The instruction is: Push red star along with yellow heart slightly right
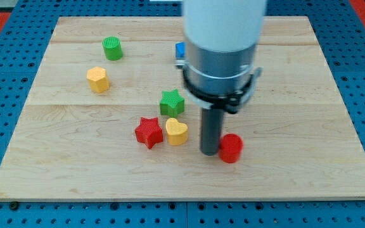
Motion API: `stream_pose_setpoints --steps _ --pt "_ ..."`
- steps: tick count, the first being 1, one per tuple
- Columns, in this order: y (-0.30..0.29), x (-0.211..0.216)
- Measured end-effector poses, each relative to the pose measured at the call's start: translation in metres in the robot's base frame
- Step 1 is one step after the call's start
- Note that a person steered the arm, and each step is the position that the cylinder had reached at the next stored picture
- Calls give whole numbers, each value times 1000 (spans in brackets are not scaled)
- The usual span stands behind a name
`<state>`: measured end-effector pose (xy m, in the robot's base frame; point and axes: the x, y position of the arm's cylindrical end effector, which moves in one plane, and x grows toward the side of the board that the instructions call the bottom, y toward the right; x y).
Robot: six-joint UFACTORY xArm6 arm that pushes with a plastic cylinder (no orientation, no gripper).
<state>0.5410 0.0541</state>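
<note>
The red star (148, 132) lies on the wooden board (75, 171) left of centre, touching the yellow heart (176, 132) on its right. My tip (209, 152) is down on the board to the right of the yellow heart, with a small gap between them. It stands right against the left side of a red cylinder (231, 148). The green star (172, 102) sits just above the heart.
A yellow hexagon block (97, 79) and a green cylinder (112, 48) lie at the upper left. A blue block (180, 50) at the top centre is mostly hidden behind the arm's white body (224, 31). A blue pegboard surrounds the board.
</note>
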Motion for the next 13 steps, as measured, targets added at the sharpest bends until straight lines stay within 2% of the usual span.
stream_pose_setpoints --steps 3,4,5,7,8,9,10,13 --pt "103 0" --pt "73 14" --pt "17 34" --pt "-164 45" --pt "-264 29" --pt "-270 -32" --pt "-231 -71" --pt "-219 -77"
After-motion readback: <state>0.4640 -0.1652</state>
